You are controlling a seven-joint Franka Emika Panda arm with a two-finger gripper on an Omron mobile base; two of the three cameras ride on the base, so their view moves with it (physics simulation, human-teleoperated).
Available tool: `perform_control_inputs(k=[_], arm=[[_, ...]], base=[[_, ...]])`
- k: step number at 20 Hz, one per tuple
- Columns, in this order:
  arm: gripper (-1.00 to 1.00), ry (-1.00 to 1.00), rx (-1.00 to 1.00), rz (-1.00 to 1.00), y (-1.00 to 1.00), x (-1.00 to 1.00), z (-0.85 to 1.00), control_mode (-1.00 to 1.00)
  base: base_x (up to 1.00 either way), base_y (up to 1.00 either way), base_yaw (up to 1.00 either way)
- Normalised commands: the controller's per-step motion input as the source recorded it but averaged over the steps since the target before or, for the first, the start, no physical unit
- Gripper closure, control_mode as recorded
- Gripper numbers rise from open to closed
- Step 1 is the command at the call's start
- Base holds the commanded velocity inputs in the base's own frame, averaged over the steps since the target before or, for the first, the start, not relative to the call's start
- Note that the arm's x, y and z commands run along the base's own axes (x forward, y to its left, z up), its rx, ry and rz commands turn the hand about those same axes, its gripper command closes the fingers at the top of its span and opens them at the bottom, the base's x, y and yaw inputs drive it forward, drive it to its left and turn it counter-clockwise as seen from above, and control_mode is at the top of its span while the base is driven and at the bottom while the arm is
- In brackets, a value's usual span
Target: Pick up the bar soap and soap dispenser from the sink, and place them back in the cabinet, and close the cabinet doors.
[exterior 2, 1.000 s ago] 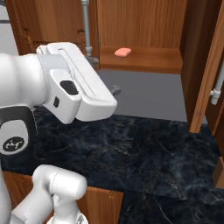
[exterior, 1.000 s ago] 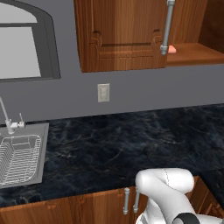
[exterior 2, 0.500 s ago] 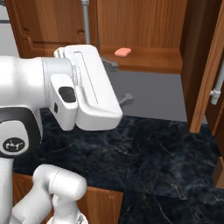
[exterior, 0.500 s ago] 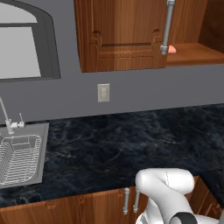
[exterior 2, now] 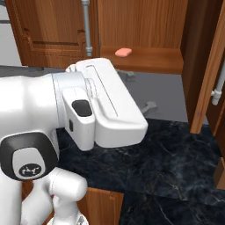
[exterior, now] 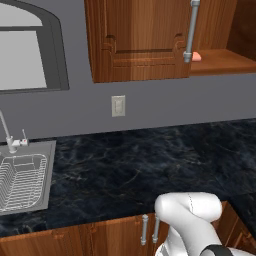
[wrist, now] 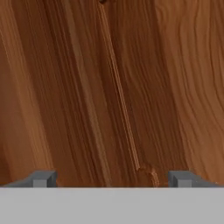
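On the cabinet [exterior 2: 145, 61] shelf sits the soap [exterior 2: 123, 52], flat and set back from the shelf's front edge, so we count that half of the pick-and-place as done. From the left base view the soap [exterior: 196, 56] peeks out just behind the left door's handle [exterior: 190, 30].

We can't find the dispenser: not on the shelf, not on the bench [exterior: 150, 165] below the cabinet, and the sink [exterior: 25, 180], well left of the cabinet, shows just its wire rack [exterior: 20, 182] in the part we see. Our guess is it's outside these frames or hidden, so that item looks to be outstanding.

Doors [exterior 2: 52, 30]: only the right one stands open. The left one is shut, left of the shelf, and the right one [exterior 2: 211, 74] hangs at the right edge of the cabinet. Closing isn't done.

Fingers [wrist: 109, 178] are spread wide with nothing between them, facing close wood grain; which cabinet surface, we can't tell.

Left, as we judge it: fetch the dispenser, shelve it beside the soap, shut the right door.
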Motion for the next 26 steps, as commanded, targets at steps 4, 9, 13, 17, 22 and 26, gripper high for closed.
perform_control_inputs(k=[4, 9, 13, 17, 22, 26], arm=[[-1.00, 0.28, -0.12, 0.00, -0.28, -0.31, 0.07, -1.00], [-1.00, 0.22, -0.10, 0.00, -0.21, -0.26, 0.04, -1.00], [-1.00, 0.23, -0.07, 0.00, -0.07, -0.13, 0.03, -1.00], [-1.00, 0.07, 0.00, 0.01, -0.06, -0.05, 0.00, -1.00], [-1.00, 0.00, 0.00, 0.00, -0.04, -0.15, 0.00, -1.00], [-1.00, -0.02, 0.00, 0.01, -0.06, -0.04, 0.00, -1.00]], base=[[0.00, 0.00, 0.00], [0.00, 0.00, 0.00], [0.00, 0.00, 0.00], [0.00, 0.00, 0.00], [0.00, 0.00, 0.00], [0.00, 0.00, 0.00]])
